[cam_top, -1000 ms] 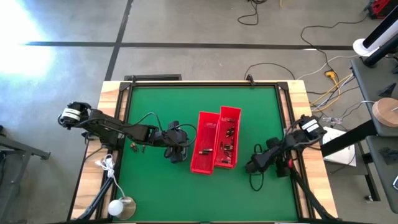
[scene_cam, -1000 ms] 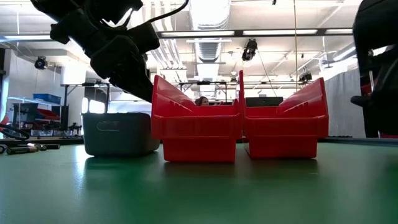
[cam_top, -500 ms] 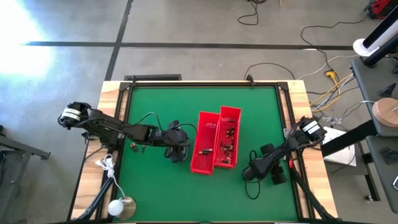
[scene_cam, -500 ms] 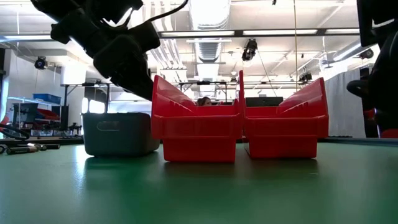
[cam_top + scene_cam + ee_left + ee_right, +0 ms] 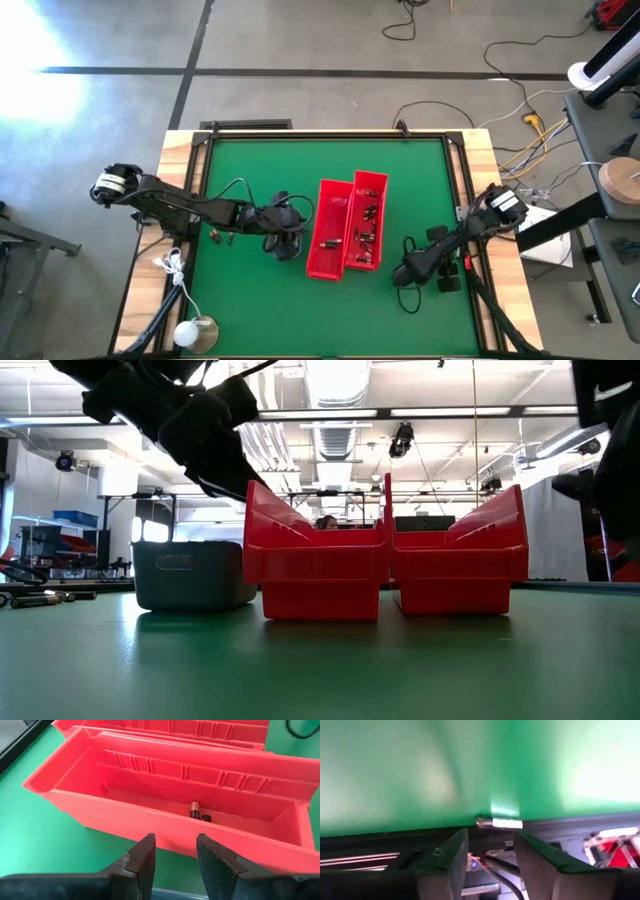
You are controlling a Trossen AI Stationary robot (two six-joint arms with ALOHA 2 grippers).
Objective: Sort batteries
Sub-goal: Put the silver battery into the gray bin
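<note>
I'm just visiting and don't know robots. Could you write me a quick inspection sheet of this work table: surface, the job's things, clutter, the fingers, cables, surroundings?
Surface: green table with a wooden border.
Job's things: batteries lie in two red bins set side by side; a few more lie on the mat at the left; the left wrist view shows two batteries in the nearer bin.
Clutter: grey tray beside the bins.
Fingers: left gripper open and empty, close to the bins; right gripper empty, near the table's right edge.
Cables: black loops at both arms; more cables on the floor.
Surroundings: concrete floor, workshop with ceiling lights behind.
</note>
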